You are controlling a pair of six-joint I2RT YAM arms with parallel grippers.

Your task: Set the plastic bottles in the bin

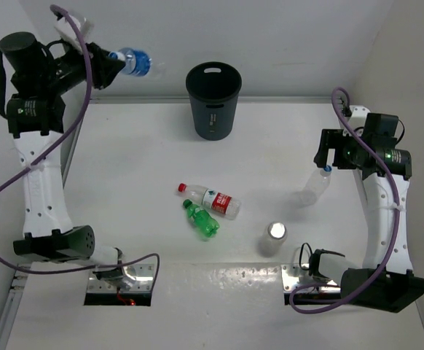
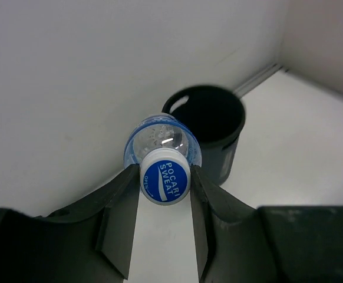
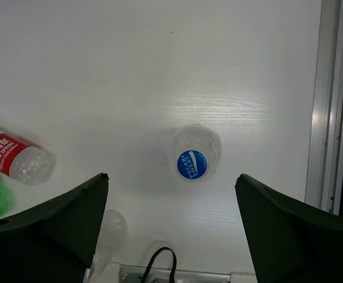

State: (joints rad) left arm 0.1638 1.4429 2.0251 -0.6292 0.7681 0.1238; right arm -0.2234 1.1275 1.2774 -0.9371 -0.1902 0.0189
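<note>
Left of the bin, a blue-capped bottle is held aloft, clamped by the left gripper; before the bin, the red-capped bottle and the green bottle are laid side by side, the silver-topped bottle stood further right; right of the bin, a second blue-capped bottle is overhung, untouched, by the wide-open right gripper.

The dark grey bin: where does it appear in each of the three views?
Top external: the bin stands at the far middle of the table.
Left wrist: the bin is at centre right, just behind the blue-capped bottle that the left hand holds.
Right wrist: not in it.
Shared landmark: that held bottle, left of the bin in the top view.
</note>
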